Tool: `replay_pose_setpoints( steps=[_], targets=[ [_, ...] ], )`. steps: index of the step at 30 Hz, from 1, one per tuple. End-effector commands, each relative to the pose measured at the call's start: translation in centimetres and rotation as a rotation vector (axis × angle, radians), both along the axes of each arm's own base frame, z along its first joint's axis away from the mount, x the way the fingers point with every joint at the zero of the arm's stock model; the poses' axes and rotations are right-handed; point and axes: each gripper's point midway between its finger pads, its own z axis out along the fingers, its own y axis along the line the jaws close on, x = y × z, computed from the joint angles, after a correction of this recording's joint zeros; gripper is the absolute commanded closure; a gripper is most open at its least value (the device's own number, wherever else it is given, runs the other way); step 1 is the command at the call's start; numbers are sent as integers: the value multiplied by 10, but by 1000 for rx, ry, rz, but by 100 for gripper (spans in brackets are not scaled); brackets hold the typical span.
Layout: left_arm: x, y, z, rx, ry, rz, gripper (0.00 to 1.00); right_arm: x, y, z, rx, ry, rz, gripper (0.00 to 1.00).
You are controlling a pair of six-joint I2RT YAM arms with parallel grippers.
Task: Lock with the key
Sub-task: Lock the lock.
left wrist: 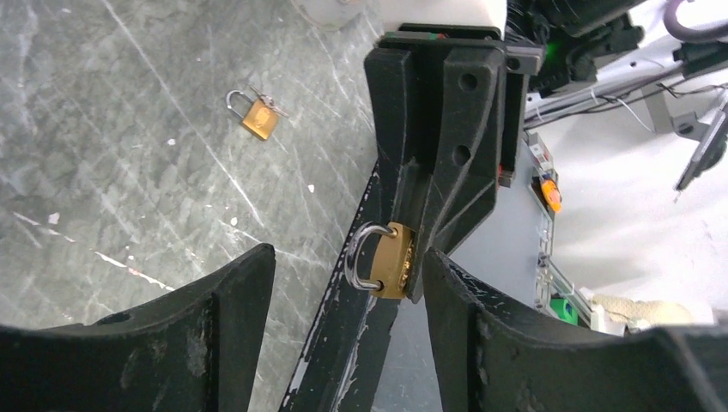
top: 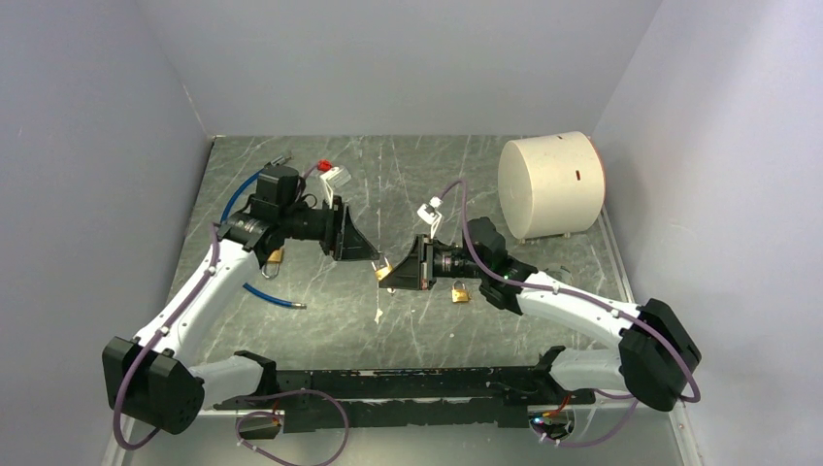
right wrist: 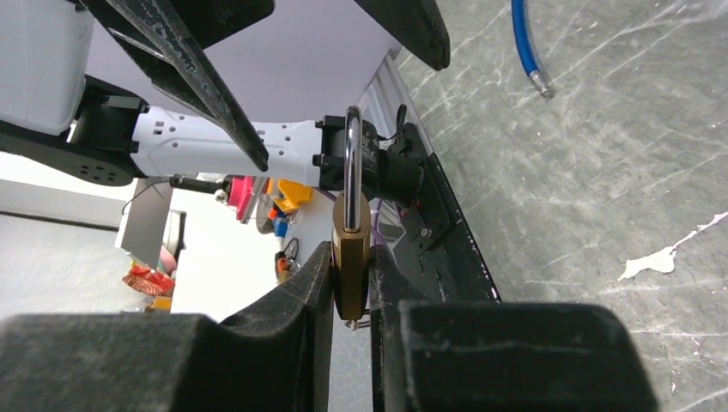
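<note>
My right gripper (right wrist: 350,262) is shut on a brass padlock (right wrist: 351,249) and holds it off the table, steel shackle pointing at the left arm. A small metal piece (right wrist: 350,324) sticks out of the lock's bottom between my fingers; I cannot tell if it is the key. In the top view the lock (top: 384,273) sits at the right gripper's (top: 396,269) tip. My left gripper (left wrist: 348,279) is open and empty, facing the held lock (left wrist: 391,257), which is just beyond its fingertips and near the right-hand one. It shows in the top view (top: 361,245).
A second brass padlock with keys (left wrist: 257,116) lies on the table, also seen in the top view (top: 460,292). A third padlock (top: 275,256) lies under the left arm. A white cylinder (top: 551,184) stands back right. A blue hose (top: 274,297) lies at left.
</note>
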Motion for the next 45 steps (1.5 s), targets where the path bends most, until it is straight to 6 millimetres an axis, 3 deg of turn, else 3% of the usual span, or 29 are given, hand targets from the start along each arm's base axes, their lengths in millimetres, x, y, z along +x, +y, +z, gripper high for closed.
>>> replay_pose_setpoints(
  steps=[1, 3, 7, 19, 31, 36, 41, 45],
  targets=[
    [-12, -3, 18, -64, -69, -118, 36, -8, 1, 34, 108, -90, 42, 100],
    [-9, -4, 18, -69, -65, -115, 39, -5, 2, 34, 104, -85, 32, 100],
    [-2, -8, 19, -88, -55, -112, 54, -4, 3, 35, 106, -86, 28, 100],
    [-14, -8, 18, -107, -40, -181, 97, 2, 5, 29, 109, -62, 0, 100],
    [-32, -4, -6, -111, 79, -170, 97, 26, 17, 48, 182, -48, -49, 100],
    [-33, -3, -13, -105, 148, -114, 97, 54, 18, 39, 150, -57, -122, 100],
    [-33, -4, -21, -125, 176, -58, 97, 60, 29, 36, 172, -51, -23, 100],
    [-38, -1, -33, -134, 186, -20, 98, 72, 34, 16, 98, -4, -47, 100]
  ],
)
